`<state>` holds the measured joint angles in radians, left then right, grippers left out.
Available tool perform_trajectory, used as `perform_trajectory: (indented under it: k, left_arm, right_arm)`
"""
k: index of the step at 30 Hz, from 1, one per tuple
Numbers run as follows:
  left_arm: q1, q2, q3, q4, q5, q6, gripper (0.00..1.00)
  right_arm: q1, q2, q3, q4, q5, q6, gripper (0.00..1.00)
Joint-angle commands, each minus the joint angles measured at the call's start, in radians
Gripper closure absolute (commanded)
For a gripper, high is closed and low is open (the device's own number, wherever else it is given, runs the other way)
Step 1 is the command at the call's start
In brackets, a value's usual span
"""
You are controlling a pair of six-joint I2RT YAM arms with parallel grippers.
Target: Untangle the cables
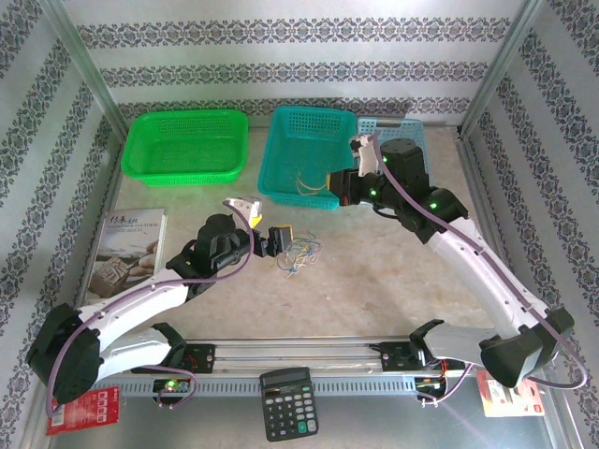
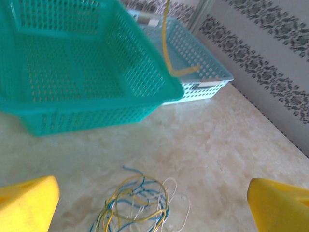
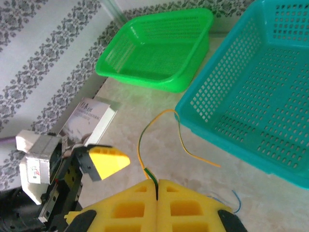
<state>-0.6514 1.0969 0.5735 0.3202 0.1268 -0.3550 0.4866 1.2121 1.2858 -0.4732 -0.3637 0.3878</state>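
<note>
The cables [image 2: 137, 203] lie as a small tangle of yellow, blue and whitish loops on the table; from above, the tangle [image 1: 301, 251] sits just right of my left gripper [image 1: 279, 241]. That left gripper [image 2: 152, 200] hovers over the tangle, open wide, with nothing between its yellow fingertips [image 2: 29, 203]. My right gripper [image 3: 157, 186] is shut on a single yellow cable [image 3: 159, 118], which arcs up and ends free beside the teal basket [image 3: 251, 92]. Seen from above, the right gripper [image 1: 339, 190] is at that basket's front wall with the yellow cable [image 1: 305, 181] dangling.
A green basket [image 1: 185, 145] stands at the back left, the teal basket [image 1: 281, 154] at the middle, and a light blue basket [image 1: 412, 136] to the right of it. A book [image 1: 126, 253] lies left. A calculator [image 1: 287, 402] sits at the near edge.
</note>
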Motion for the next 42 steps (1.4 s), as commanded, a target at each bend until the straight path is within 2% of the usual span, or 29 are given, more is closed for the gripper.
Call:
perform_trajectory:
  k: [1, 9, 14, 20, 22, 24, 27, 30, 31, 42]
  left_arm:
    - [-0.027, -0.026, 0.016, 0.151, -0.022, 0.201, 0.00]
    - [-0.073, 0.016, 0.134, 0.119, 0.027, 0.438, 0.00]
    - [-0.118, 0.068, 0.185, 0.111, 0.028, 0.499, 0.01]
    - [-0.157, 0.134, 0.202, 0.146, 0.001, 0.512, 0.02]
    - [-0.160, 0.153, 0.199, 0.157, 0.001, 0.492, 0.10]
    - [-0.162, 0.165, 0.195, 0.158, 0.008, 0.468, 0.30]
    - [-0.162, 0.174, 0.190, 0.143, 0.008, 0.423, 0.55]
    - [-0.162, 0.173, 0.168, 0.157, 0.009, 0.386, 0.74]
    - [-0.162, 0.174, 0.161, 0.163, 0.007, 0.376, 0.78]
    - [-0.163, 0.214, 0.125, 0.182, 0.024, 0.284, 0.73]
  right_arm:
    - [-0.001, -0.040, 0.015, -0.040, -0.051, -0.026, 1.00]
    - [0.035, -0.056, -0.034, -0.042, -0.057, -0.018, 1.00]
    - [0.094, -0.025, -0.036, -0.040, -0.036, -0.024, 1.00]
    - [0.146, 0.011, -0.009, -0.045, -0.023, -0.039, 1.00]
    - [0.148, 0.012, 0.002, -0.050, -0.016, -0.044, 1.00]
    - [0.144, 0.004, 0.014, -0.057, 0.003, -0.050, 1.00]
    - [0.116, -0.012, 0.024, -0.056, 0.014, -0.048, 1.00]
    - [0.078, -0.033, 0.025, -0.046, 0.017, -0.038, 1.00]
    - [0.067, -0.041, 0.025, -0.038, 0.015, -0.032, 1.00]
    - [-0.055, -0.085, 0.039, 0.088, -0.049, 0.083, 1.00]
